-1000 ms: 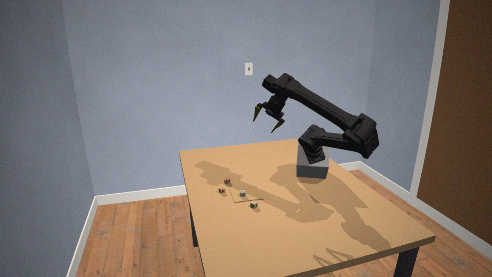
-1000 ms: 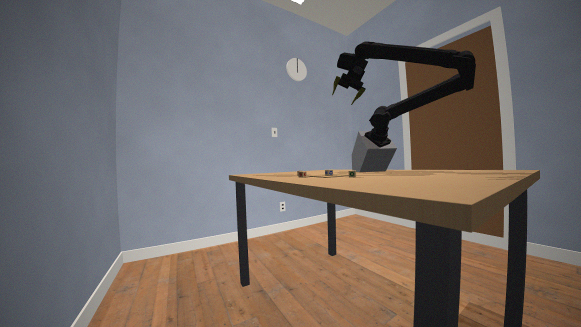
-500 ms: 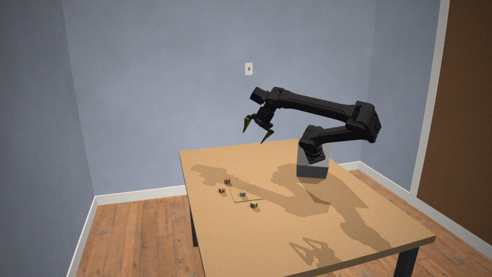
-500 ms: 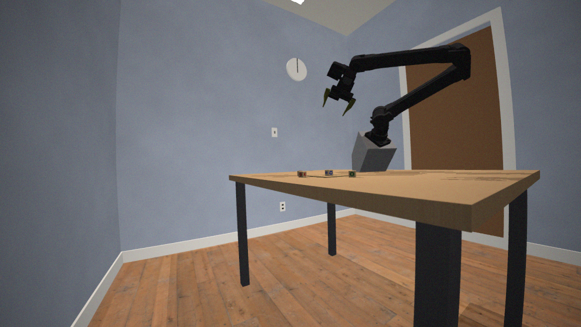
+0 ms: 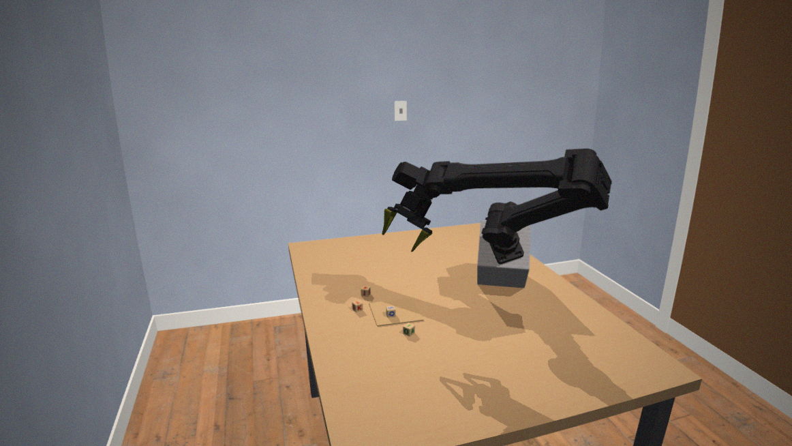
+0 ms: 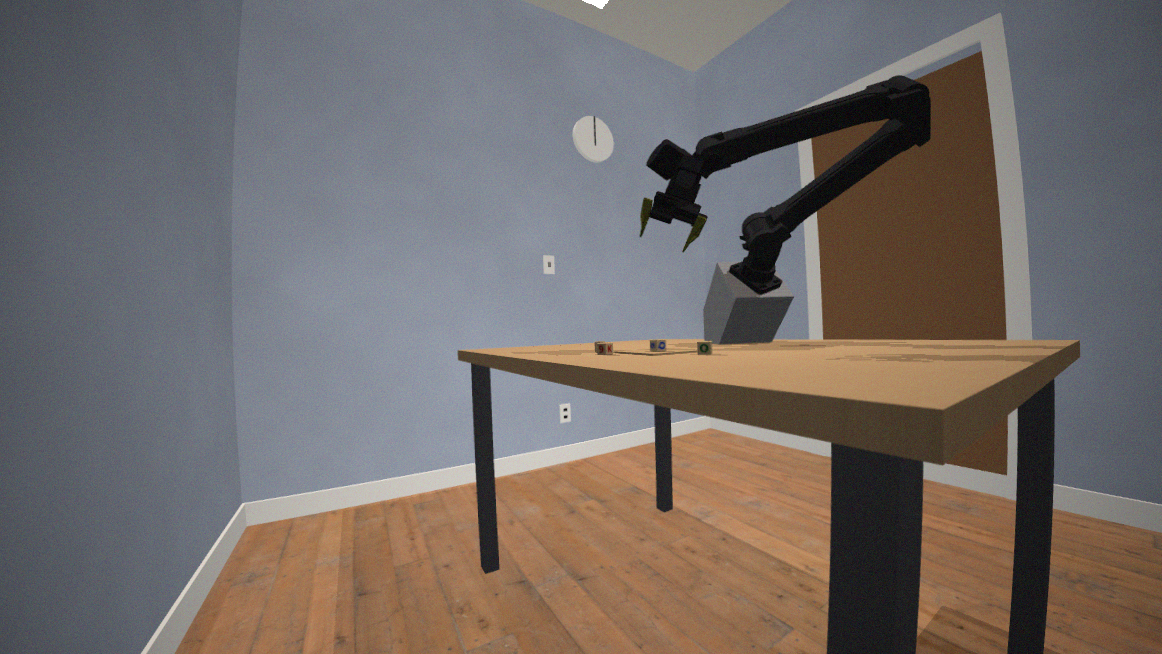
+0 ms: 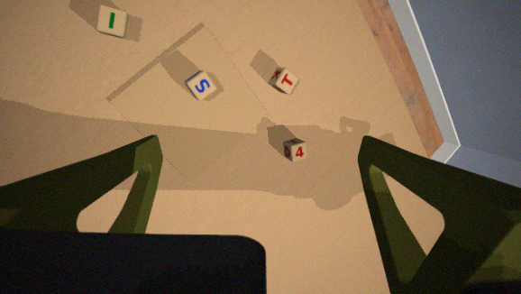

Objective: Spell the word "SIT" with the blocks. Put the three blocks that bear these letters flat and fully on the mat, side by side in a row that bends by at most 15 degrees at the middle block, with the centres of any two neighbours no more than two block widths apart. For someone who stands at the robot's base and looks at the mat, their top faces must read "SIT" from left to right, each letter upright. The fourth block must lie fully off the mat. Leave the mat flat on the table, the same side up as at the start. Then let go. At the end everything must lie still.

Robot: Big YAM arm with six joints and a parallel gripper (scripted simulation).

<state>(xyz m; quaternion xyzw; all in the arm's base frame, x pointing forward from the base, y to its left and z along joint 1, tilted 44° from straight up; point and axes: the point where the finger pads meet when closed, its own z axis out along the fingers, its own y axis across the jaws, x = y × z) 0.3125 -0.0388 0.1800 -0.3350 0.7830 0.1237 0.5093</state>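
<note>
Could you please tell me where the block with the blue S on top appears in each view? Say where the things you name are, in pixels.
Top: block with the blue S point(image 5: 390, 311) point(image 7: 201, 85) point(image 6: 657, 346), just below centre.
Exterior: just right of centre, at tabletop height.
Wrist: upper half, left of centre.
Shared landmark: the mat point(image 5: 401, 322) point(image 6: 650, 352) point(image 7: 180, 108) under it.
</note>
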